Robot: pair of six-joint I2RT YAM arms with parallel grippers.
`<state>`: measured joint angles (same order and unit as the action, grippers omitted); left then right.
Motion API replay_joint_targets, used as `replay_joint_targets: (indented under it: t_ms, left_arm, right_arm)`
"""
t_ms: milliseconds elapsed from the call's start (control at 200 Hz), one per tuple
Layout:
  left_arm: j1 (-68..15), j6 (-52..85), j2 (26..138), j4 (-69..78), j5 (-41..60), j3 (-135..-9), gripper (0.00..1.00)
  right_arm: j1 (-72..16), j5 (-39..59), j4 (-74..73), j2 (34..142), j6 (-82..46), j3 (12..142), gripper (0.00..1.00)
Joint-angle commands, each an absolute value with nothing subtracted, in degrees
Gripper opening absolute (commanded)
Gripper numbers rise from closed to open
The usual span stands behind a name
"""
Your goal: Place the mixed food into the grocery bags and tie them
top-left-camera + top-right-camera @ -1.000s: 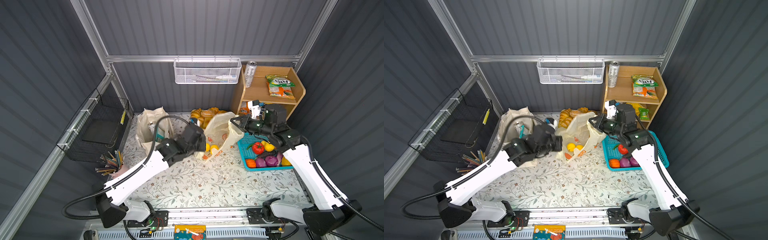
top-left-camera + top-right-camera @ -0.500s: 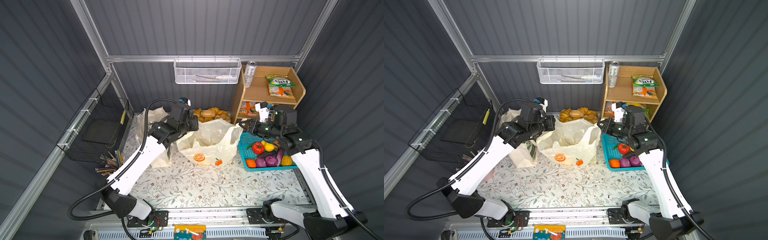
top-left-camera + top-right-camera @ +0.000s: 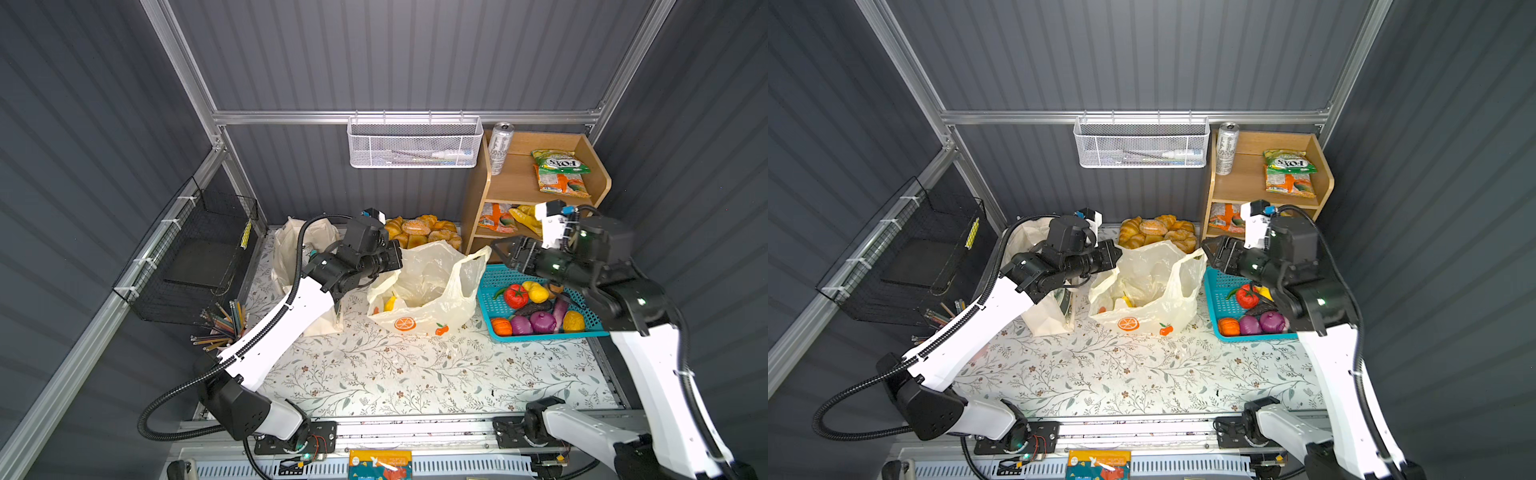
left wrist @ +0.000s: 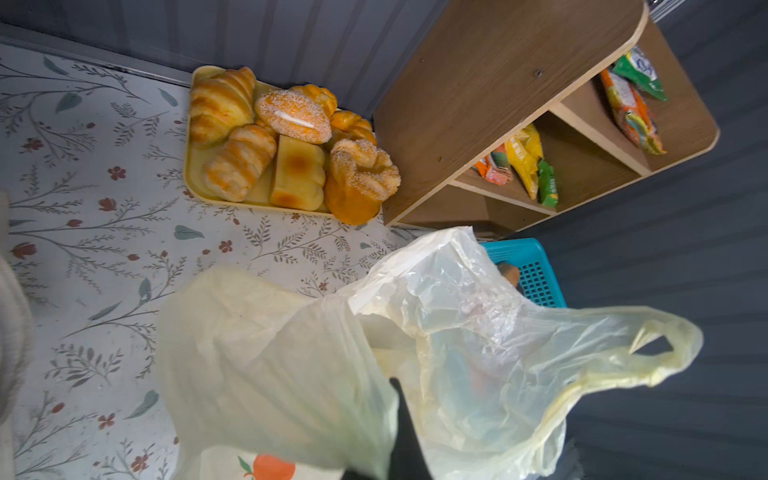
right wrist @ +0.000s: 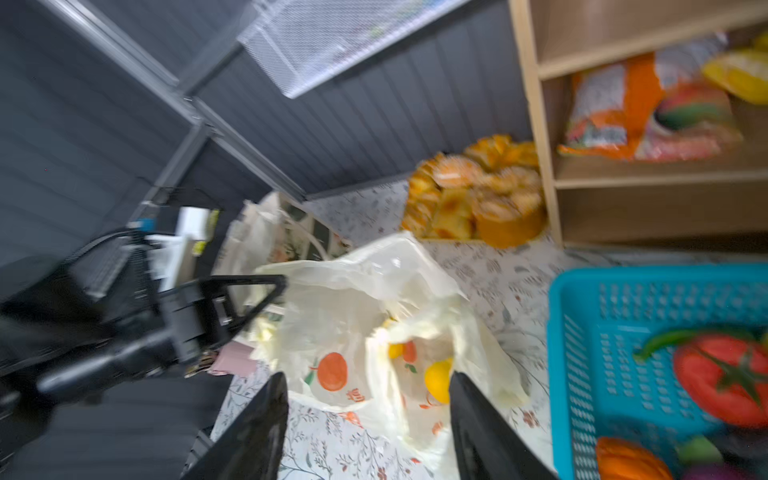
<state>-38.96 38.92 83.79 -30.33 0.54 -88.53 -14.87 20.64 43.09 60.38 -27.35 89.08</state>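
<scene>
Left gripper (image 3: 395, 261) tight on plastic bag (image 3: 434, 286)

Robot lab test cell dressed as a mock grocery corner: grey corrugated wall panels (image 3: 374, 54) on an aluminium frame (image 3: 291, 117), 2 robot arms (image 3: 282, 328) on a front rail (image 3: 415, 430), floral table cover (image 3: 395, 374). Shop props: wooden shelf (image 3: 515, 183) with snack packets (image 3: 559, 166), tray (image 4: 189, 174) of bread rolls (image 4: 293, 116), teal basket (image 3: 492, 278) of toy vegetables (image 3: 542, 322).

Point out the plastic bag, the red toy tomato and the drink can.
plastic bag (image 3: 432, 286): in a top view, crumpled middle.
red toy tomato (image 3: 515, 297): in a top view, red body.
drink can (image 3: 500, 148): in a top view, side wall.
</scene>
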Motion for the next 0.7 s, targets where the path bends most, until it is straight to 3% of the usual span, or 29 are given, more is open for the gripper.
replay_joint_targets:
  t_ms: [0, 160, 500, 695]
  left_arm:
    - [-39.20, 42.69, 82.09, -26.03, 3.69, -88.16, 0.00]
    - [-39.17, 46.65, 81.31, -23.88, 3.18, -86.96, 0.00]
    - [-39.20, 48.34, 80.91, -24.35, 2.11, -87.15, 0.00]
    - [-39.20, 48.34, 80.64, -24.51, 1.98, -86.62, 0.00]
  right_arm:
    - [-19.12, 28.29, 36.14, 63.75, -28.31, 85.83, 0.65]
    - [-26.64, 32.04, 18.96, 70.46, -32.97, 79.84, 0.68]
    - [-34.29, 30.40, 8.36, 81.63, -34.25, 77.68, 0.67]
    - [-36.33, 28.40, 8.01, 81.33, -33.75, 77.40, 0.66]
